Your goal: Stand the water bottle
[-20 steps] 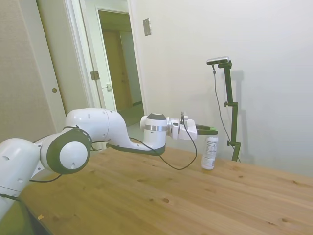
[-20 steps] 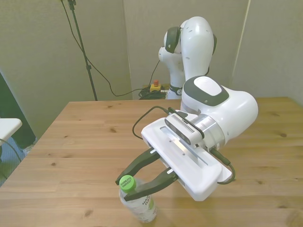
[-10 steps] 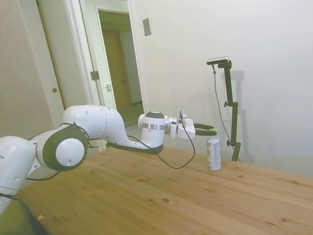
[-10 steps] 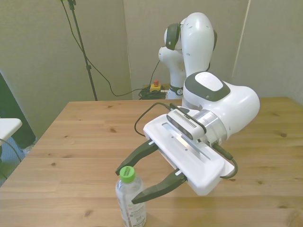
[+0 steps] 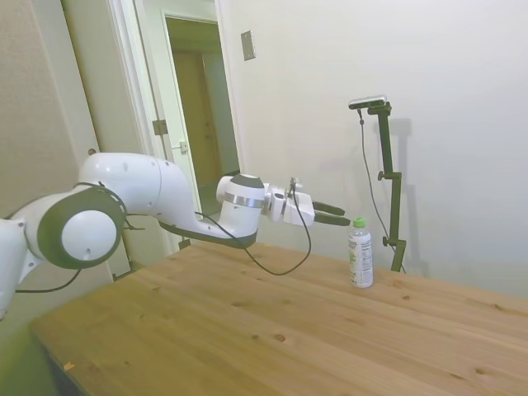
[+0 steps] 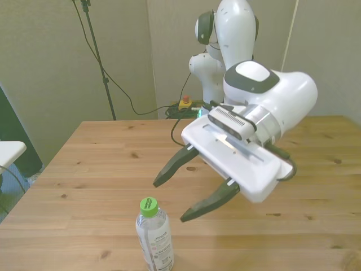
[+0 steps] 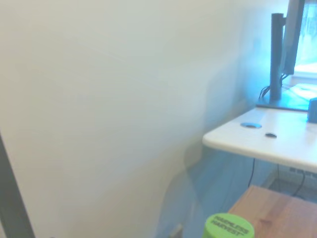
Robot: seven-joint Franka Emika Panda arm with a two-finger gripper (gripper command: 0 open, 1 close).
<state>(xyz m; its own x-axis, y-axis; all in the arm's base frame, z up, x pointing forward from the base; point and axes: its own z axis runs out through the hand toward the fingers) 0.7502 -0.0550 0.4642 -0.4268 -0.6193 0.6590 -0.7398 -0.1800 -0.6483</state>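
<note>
The water bottle [image 5: 360, 255] stands upright on the wooden table [image 5: 272, 330], a slim clear bottle with a white printed label and a green cap. In the front view the water bottle [image 6: 153, 235] is near the table's front edge. My gripper [image 5: 340, 215] is open and held level, a short way back from the bottle and above its cap height, touching nothing. From the front, the gripper [image 6: 171, 196] spreads its dark fingers wide behind and above the bottle. The wrist view catches only the bottle's green cap [image 7: 228, 226].
A white desk [image 7: 267, 140] stands beyond the table in the wrist view, and its corner [image 6: 8, 151] shows at the front view's left. A wall lies close behind the bottle in the side view, with an open doorway [image 5: 202, 107] behind the arm.
The gripper let go of the bottle, opened wide, and drew back and up from it. The bottle stays standing on the table.
</note>
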